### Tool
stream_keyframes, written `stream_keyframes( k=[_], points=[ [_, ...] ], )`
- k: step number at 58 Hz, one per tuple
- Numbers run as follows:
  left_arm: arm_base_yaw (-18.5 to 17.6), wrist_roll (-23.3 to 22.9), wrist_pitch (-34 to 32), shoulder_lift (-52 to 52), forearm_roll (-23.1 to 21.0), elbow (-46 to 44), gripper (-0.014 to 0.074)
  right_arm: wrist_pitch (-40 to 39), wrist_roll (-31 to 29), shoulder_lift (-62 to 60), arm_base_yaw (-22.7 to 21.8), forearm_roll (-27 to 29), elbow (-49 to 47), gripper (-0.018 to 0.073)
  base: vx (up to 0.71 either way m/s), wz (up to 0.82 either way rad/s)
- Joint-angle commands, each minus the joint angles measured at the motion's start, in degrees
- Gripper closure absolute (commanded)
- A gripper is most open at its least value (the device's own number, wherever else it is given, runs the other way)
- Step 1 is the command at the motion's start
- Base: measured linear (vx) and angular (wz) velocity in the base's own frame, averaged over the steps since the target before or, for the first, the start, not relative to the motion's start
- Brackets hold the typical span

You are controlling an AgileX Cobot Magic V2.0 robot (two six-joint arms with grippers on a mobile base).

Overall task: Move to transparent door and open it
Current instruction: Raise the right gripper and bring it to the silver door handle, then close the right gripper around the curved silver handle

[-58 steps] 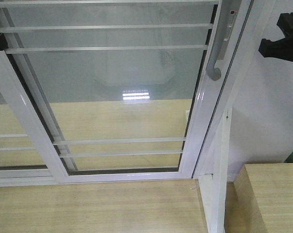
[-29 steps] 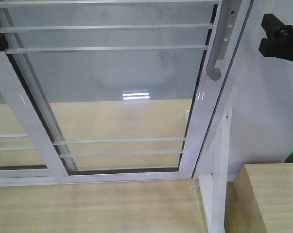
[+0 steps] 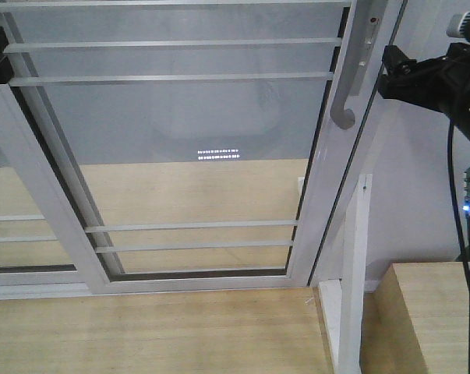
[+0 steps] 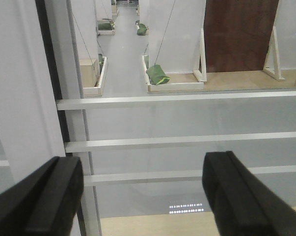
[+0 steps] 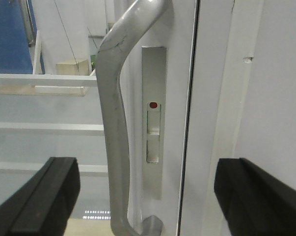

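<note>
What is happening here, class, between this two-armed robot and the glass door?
The robot is at the transparent door, setting up to open it. Its right gripper, jaws open, is lined up with the curved grey handle but has not closed on it. The left gripper, also open, faces the door's horizontal bars further left and holds nothing. The door appears not yet opened.

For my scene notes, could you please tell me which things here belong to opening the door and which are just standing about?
Job: transparent door, grey pull handle, lock plate, right gripper.
Standing about: wooden box, white post, green bags.
</note>
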Motion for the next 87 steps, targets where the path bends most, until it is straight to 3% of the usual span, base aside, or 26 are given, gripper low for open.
stream_keyframes(
  k=[1,10,26,62,87],
  points=[
    [-0.3,0.0,-4.2,-1.2,-0.3,-2.0,0.0027,-12.2,0.0,2.3,-0.2,-0.6,-2.1,-0.0034,0.00,0.00],
    [-0.3,0.0,-4.2,-1.2,-0.3,-2.0,0.0039,-19.6,0.6,9.9,-0.2,-3.3,-3.0,-0.0025,0.00,0.00],
    [-0.3,0.0,-4.4,-1.2,-0.3,-2.0,0.0039,-21.0,4.9,19.1,-0.2,-9.1,-10.3,-0.0025,0.00,0.00],
    [-0.3,0.0,-4.4,-1.2,-0.3,-2.0,0.0039,-21.2,5.8,28.4,-0.2,-8.9,-22.5,-0.0025,0.00,0.00],
    [-0.3,0.0,-4.4,-1.2,-0.3,-2.0,0.0039,-21.1,6.6,30.5,-0.2,-9.0,-24.4,-0.0025,0.00,0.00]
  ],
)
